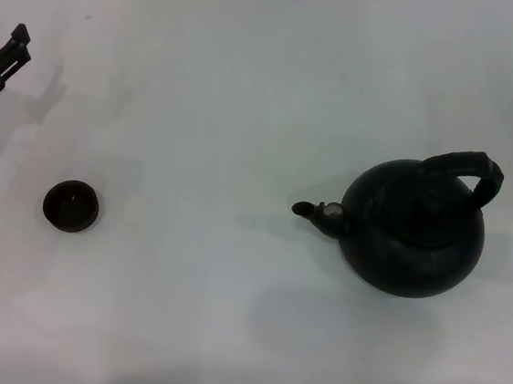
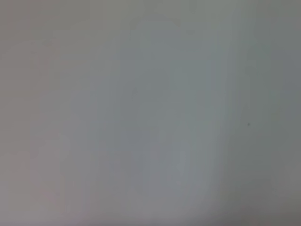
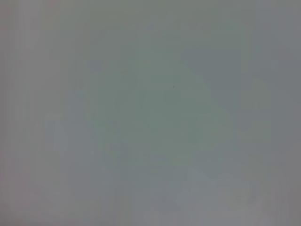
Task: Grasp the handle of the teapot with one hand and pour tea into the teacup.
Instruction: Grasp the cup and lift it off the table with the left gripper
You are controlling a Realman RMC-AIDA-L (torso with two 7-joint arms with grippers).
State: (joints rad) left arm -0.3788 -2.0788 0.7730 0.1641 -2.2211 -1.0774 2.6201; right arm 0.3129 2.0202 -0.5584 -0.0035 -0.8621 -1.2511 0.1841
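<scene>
Black teapot (image 1: 413, 231) upright on the white desk (image 1: 247, 108), over on the right side, spout (image 1: 314, 211) aimed left toward the teacup (image 1: 71, 206). Handle (image 1: 465, 173) arching over the pot's far right shoulder, nothing gripping it. Teacup upright, well apart from the pot, on the left. Left gripper (image 1: 13, 47) poking in at the far left edge, above the cup and clear of it, fingers wide open, holding nothing. Right gripper out of sight. Both wrist views blank grey surface only.
</scene>
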